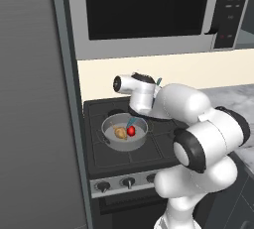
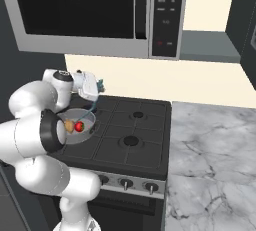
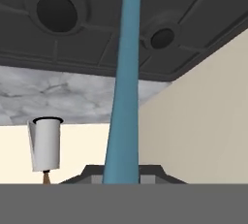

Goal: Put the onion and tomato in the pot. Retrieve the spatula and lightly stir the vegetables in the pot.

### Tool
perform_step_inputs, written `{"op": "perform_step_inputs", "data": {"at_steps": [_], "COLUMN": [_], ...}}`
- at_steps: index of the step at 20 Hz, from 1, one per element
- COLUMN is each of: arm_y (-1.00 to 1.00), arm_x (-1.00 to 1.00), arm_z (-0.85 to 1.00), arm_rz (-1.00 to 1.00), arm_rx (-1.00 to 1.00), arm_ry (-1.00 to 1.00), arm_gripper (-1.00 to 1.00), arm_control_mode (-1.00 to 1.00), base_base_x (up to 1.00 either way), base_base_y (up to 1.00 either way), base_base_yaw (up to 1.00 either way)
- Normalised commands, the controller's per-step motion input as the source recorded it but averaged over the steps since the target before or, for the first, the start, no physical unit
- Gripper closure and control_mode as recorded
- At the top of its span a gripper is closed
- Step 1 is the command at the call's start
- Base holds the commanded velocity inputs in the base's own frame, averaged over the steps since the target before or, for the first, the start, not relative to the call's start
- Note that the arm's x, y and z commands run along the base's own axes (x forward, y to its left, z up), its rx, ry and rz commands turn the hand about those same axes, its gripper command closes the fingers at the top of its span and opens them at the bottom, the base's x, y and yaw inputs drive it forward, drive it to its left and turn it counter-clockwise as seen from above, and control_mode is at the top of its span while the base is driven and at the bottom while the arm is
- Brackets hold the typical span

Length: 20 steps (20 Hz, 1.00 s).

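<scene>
The grey pot (image 1: 108,136) stands on the stove's front-left burner. In it lie the golden-brown onion (image 1: 120,132) and the red tomato (image 1: 131,131), side by side. My gripper (image 3: 121,175) hovers above the pot's far rim and is shut on the handle of the teal spatula (image 3: 125,87). The spatula (image 1: 131,122) slants down from the hand, with its blade inside the pot just above the vegetables. From the right, the pot (image 2: 89,119), onion (image 2: 68,125), tomato (image 2: 79,126) and spatula (image 2: 93,106) show beside my arm.
A black stove (image 2: 131,140) has other burners free and knobs along its front. A microwave (image 1: 149,10) hangs close overhead. A marble counter (image 2: 210,150) lies to the right and a tall grey panel (image 1: 30,124) to the left. A white cylinder (image 3: 46,143) stands on the counter.
</scene>
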Motion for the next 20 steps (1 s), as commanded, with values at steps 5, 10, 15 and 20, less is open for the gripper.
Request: {"op": "perform_step_inputs", "data": {"at_steps": [5, 10, 15, 20], "arm_y": [0.32, 0.52, 0.23, 0.19], "arm_x": [0.04, -0.21, -0.06, -0.10], "arm_z": [-0.01, 0.00, 0.05, 0.11], "arm_rz": [0.00, 0.03, 0.01, 0.01], "arm_rx": [0.00, 0.02, 0.01, 0.04], "arm_ry": [-0.05, -0.11, -0.13, -0.12], "arm_gripper": [1.00, 1.00, 1.00, 1.00], "arm_control_mode": [-1.00, -1.00, -1.00, -1.00], "base_base_x": [0.00, 0.00, 0.00, 0.00], "base_base_y": [0.00, 0.00, 0.00, 0.00], "base_base_yaw": [0.00, 0.00, 0.00, 0.00]}}
